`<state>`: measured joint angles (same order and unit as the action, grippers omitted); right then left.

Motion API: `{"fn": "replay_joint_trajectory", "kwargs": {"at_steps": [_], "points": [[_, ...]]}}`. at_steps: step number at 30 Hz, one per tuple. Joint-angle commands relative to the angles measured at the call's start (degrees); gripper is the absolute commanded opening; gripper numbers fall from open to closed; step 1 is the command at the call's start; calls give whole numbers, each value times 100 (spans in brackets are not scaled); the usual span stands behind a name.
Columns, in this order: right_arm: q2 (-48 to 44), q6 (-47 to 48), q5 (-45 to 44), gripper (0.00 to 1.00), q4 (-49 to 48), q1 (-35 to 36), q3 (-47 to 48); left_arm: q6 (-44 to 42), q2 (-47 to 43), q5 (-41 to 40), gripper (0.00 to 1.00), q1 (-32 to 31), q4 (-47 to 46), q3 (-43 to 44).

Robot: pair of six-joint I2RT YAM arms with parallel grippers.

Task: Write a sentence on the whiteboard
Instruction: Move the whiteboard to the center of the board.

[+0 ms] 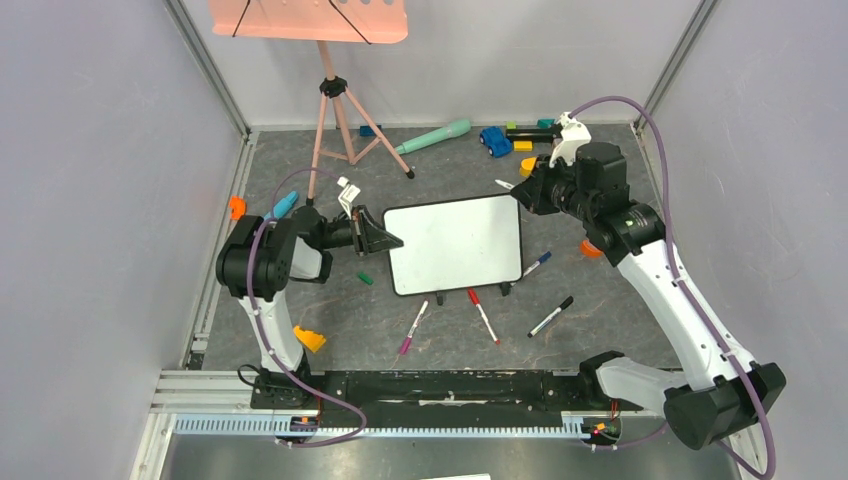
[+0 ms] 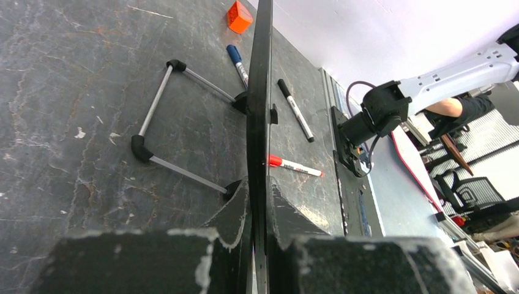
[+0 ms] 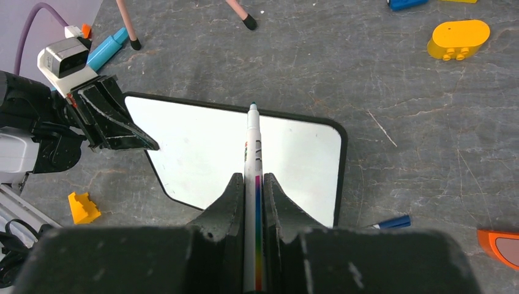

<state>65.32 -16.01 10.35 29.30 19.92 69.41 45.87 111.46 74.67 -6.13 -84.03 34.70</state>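
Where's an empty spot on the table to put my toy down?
Bare tabletop lies behind the whiteboard, toward the tripod, and between the yellow wedge and pink marker. It's crowded around the blue toy car, back right.

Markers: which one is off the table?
The rainbow-striped white marker, gripped in the right fingers; the pink marker, red marker, black marker and blue marker lie on the table.
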Motion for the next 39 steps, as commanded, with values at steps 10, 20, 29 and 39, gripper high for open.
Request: {"fn": "replay_joint_trajectory", "kwargs": {"at_steps": [10, 20, 29, 39], "points": [[-247, 109, -240, 0, 24, 12, 197, -361, 291, -435, 2, 9, -296, 844], [-243, 178, -265, 0, 7, 3, 162, -412, 412, -72, 10, -36, -272, 907], [75, 134, -189, 0, -313, 3, 283, -768, 665, -154, 2, -29, -82, 1066], [417, 98, -205, 0, -373, 3, 474, -817, 836, -114, 2, -11, -49, 1042]]}}
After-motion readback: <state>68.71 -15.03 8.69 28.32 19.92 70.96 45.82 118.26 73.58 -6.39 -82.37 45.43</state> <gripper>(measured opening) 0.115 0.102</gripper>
